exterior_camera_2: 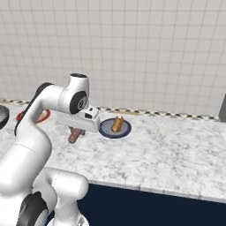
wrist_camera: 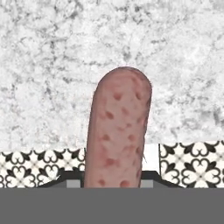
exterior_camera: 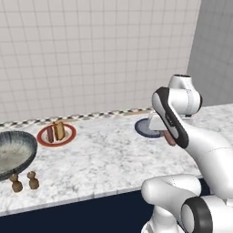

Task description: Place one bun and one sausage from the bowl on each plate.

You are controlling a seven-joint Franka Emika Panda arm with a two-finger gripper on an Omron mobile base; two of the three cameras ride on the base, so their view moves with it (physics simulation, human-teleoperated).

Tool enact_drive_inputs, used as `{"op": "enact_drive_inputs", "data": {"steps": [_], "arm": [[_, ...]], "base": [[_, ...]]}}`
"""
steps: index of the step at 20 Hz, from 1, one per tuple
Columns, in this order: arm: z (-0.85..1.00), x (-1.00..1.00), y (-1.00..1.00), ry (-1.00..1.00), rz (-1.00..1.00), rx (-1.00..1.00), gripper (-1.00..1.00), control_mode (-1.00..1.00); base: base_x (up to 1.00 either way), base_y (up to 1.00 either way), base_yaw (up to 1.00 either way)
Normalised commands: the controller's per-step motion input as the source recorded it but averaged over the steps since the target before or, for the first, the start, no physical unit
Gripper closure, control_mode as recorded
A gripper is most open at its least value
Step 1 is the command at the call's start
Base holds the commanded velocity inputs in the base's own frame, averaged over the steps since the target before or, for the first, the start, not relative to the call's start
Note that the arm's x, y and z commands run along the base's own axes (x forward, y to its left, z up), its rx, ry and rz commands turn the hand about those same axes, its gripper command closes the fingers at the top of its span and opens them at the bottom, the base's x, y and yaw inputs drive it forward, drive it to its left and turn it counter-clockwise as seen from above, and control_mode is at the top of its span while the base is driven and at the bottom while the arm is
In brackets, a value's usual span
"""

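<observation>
**Gripper carrying a sausage beside the navy plate**

Left base view: the gripper [exterior_camera: 169, 136] is hanging over a marble counter [exterior_camera: 104, 157] with a reddish sausage [exterior_camera: 169, 138] poking down from it. Just behind the gripper one dark navy plate [exterior_camera: 145, 127] is lying, partly hidden by the arm. Well off to the gripper's left, one white plate with a red-orange rim [exterior_camera: 56, 135] is holding one bun [exterior_camera: 59, 130] and one sausage side by side. Farther left still, one wide grey bowl [exterior_camera: 16, 152] is sitting at the picture's edge; what it holds cannot be made out. Two small brown shakers [exterior_camera: 24, 181] are standing in front of the bowl.

Right base view: the gripper [exterior_camera_2: 77, 131] is clamping the sausage [exterior_camera_2: 76, 135], which is pointing down at the counter [exterior_camera_2: 154, 154]. Just to the gripper's right, the navy plate [exterior_camera_2: 114, 129] is carrying one golden-brown bun [exterior_camera_2: 117, 124]. The red-rimmed plate [exterior_camera_2: 42, 116] is peeking out behind the arm.

Hand view: the sausage [wrist_camera: 117, 131] is rising from between the finger tips, pinkish-brown with darker red flecks and a rounded end. Speckled marble is lying beyond it, and a strip of black-and-white patterned tile [wrist_camera: 192, 164] is running near the bottom.
</observation>
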Motion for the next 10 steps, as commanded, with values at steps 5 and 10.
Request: {"op": "enact_drive_inputs", "data": {"steps": [5, 10], "arm": [[0.00, 0.00, 0.00, 0.00, 0.00, 0.00, 1.00, 1.00], [0.00, 0.00, 0.00, 0.00, 0.00, 0.00, 1.00, 1.00]], "base": [[0.16, -0.51, 0.09], [0.36, -0.09, 0.01]]}}
